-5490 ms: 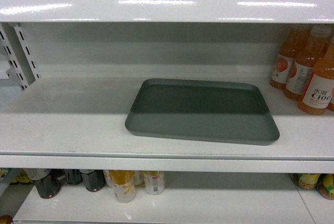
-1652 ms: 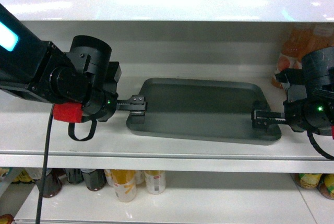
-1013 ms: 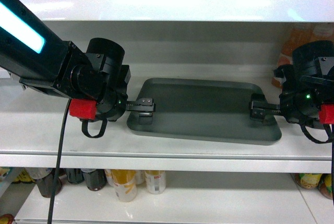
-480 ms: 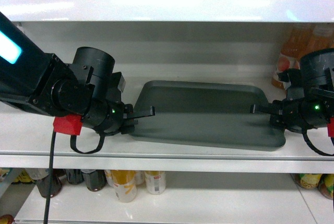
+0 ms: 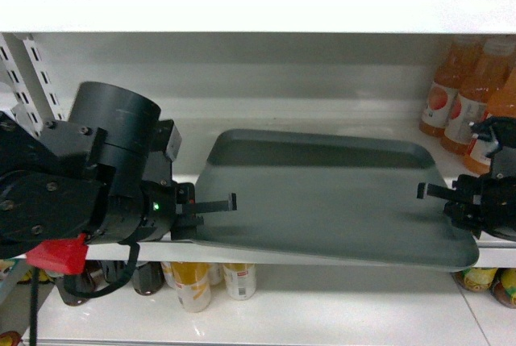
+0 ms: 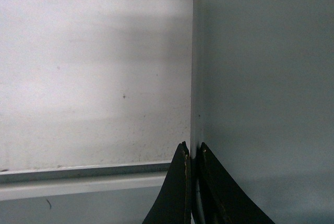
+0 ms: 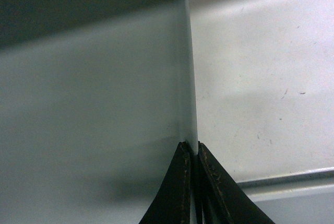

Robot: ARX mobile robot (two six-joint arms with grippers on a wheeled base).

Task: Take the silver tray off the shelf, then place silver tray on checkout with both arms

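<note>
The large flat matte grey-green tray (image 5: 330, 193) with rounded corners and a low rim is held between the two black arms, its near edge jutting out past the rounded front lip of the glossy white metal shelf board (image 5: 97, 152) while its far edge lies over the board. The left gripper (image 5: 216, 202) meets the tray at its left short edge; in the left wrist view the thin black jaws are pressed nearly together with the tray's rim (image 6: 194, 78) pinched between them, the tray surface spreading to the right and the white shelf to the left. The right gripper (image 5: 433, 192) grips the opposite short edge; the right wrist view shows its jaws likewise narrow, clamped on the rim (image 7: 189, 78), the tray spreading left and the shelf right. Orange juice bottles (image 5: 459, 108) with white labels stand at the back right of the shelf, near the tray's far right corner but apart from it.
</note>
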